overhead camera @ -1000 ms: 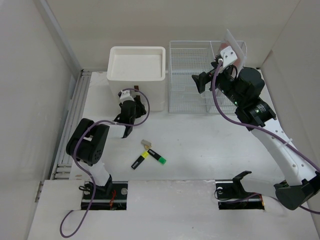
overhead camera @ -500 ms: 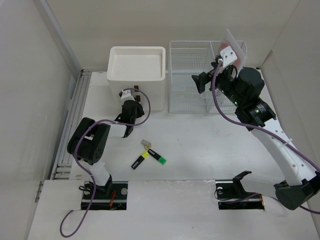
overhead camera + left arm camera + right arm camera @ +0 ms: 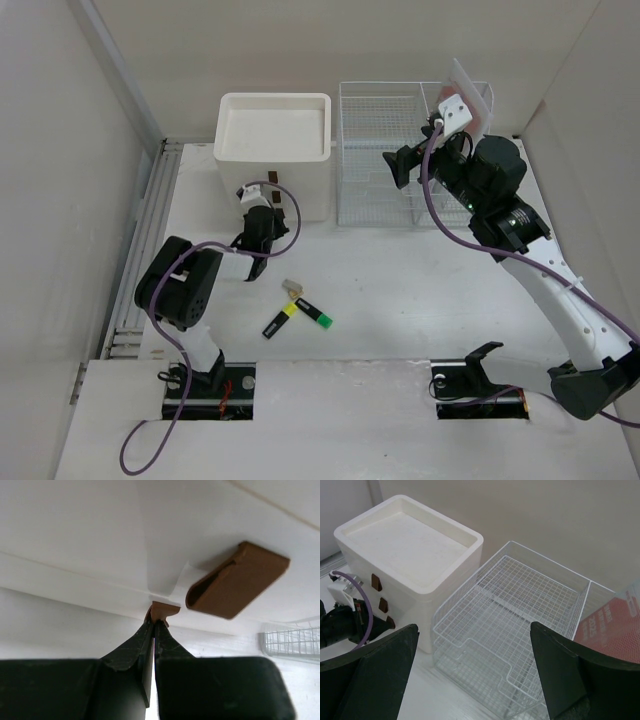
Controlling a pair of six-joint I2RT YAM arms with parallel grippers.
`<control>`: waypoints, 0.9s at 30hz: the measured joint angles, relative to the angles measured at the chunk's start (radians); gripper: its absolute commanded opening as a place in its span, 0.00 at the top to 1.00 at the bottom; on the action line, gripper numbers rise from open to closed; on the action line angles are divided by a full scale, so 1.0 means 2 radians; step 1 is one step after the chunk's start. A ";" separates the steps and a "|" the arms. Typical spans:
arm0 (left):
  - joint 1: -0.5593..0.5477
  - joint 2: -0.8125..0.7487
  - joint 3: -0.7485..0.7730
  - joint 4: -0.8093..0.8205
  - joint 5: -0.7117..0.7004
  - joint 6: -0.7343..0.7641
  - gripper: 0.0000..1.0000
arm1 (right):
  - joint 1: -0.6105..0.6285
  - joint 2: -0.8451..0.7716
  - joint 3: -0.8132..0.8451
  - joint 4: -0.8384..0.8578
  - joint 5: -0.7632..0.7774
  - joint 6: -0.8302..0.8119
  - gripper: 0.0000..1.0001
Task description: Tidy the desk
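Left end effector (image 3: 156, 624) is clamped shut on a brown handle (image 3: 165, 609) of the drawer unit (image 3: 275, 140). Right end effector (image 3: 400, 165) is held wide open and empty, raised by the wire rack (image 3: 375, 190). Worktop (image 3: 430, 290) is seen flat between beige walls, long axis left-right in the top view, edges partly cut off. Yellow-black highlighter (image 3: 278, 321) and green highlighter (image 3: 316, 316) are laid mid-worktop, tips touching. Small grey item (image 3: 292, 287) cannot be identified.

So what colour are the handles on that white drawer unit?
Brown; each handle shows best in the right wrist view.
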 measured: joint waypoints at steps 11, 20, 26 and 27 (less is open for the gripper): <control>-0.023 -0.052 -0.078 0.042 -0.017 -0.020 1.00 | 0.000 0.000 0.000 0.000 0.000 0.000 0.02; -0.043 -0.085 -0.128 0.072 -0.037 -0.039 1.00 | 0.000 0.000 0.000 0.000 -0.002 0.000 0.02; -0.056 -0.110 -0.151 0.072 -0.049 -0.048 1.00 | 0.000 0.000 0.000 0.000 -0.004 0.000 0.02; -0.057 -0.113 -0.153 0.072 -0.051 -0.050 1.00 | 0.000 0.000 0.000 0.000 -0.004 0.000 0.02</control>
